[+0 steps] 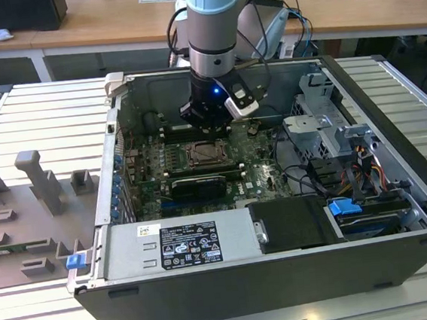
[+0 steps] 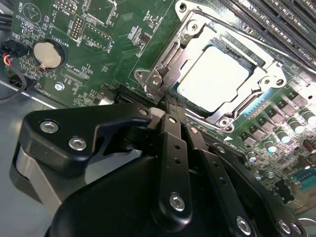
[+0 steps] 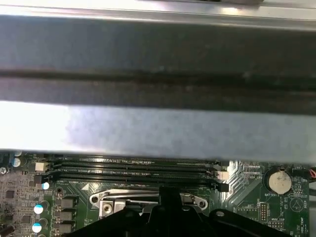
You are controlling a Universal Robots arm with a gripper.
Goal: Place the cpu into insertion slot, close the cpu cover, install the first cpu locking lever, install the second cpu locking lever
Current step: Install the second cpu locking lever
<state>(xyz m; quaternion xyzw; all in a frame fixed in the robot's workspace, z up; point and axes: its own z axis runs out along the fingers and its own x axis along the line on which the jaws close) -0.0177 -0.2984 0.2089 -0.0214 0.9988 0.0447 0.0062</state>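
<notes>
Inside open computer case (image 1: 398, 187): cpu (image 2: 213, 80) sits in insertion slot (image 2: 259, 98), cpu cover (image 2: 190, 37) down over it. Gripper (image 2: 170, 106) pressed together at cover's edge. Levers probably left; hard to tell.

A black label (image 1: 179, 246) with white print and small marks sits on the power supply housing (image 1: 124, 253), toward six o'clock from the insertion slot (image 1: 205, 155) in the exterior view. Its lines are too fine to read. White lettering dots the green circuit board (image 2: 98, 59) (also beside the coin cell (image 2: 48, 54)) — little clearly legible beyond "BATTERY" by the cell.
</notes>
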